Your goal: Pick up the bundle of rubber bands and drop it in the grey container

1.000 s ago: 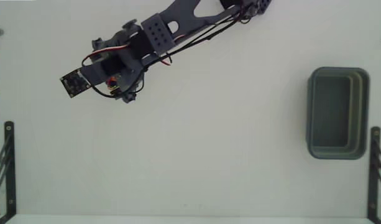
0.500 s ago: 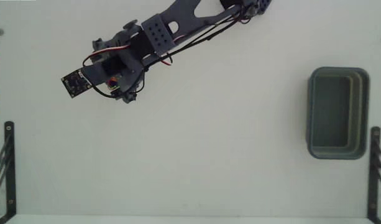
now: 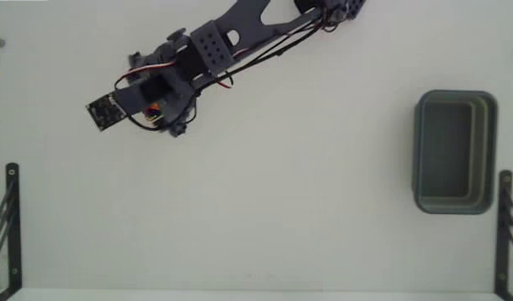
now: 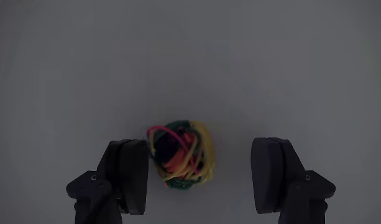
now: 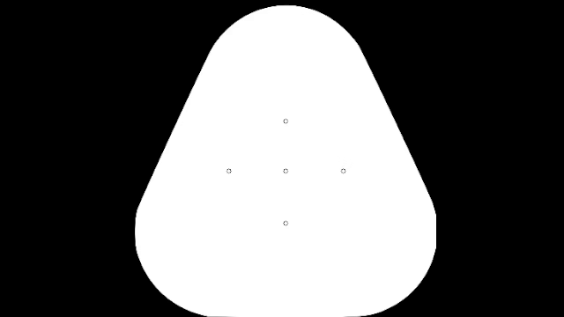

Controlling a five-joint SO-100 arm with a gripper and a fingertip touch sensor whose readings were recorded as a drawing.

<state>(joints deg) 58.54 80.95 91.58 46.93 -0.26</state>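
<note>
— Between the fingers, wrist view, item one: the bundle of rubber bands [image 4: 181,155], a small roundish clump of yellow, red, green and dark loops. Location: on the table [image 4: 190,56], touching or all but touching the finger on the view's left [image 4: 129,174], with a clear gap to the finger on the right [image 4: 271,177].

— And the gripper [image 4: 199,177] itself?

— Item two: jaws wide, nothing held. Both fingers reach down either side of the clump. Whether their tips touch the surface I cannot tell.

— Item three?

— The grey container [image 3: 454,152], fixed view, far right of the table, empty as far as I can see, well apart from the arm [image 3: 214,46] at upper left. From above, the bundle [image 3: 153,110] shows only as a speck of colour under the gripper [image 3: 156,113].

— How would you have the grasp done?

— My judgement: the clump sits off-centre, so the closing finger on the right should sweep it against the left one, not shove it out forward. Close slowly and fully; loose loops squash, and a half-hearted squeeze may catch only a strand or two. Keep the tips low so nothing slips beneath. Lift only once the bundle is pinched across its middle.
</note>
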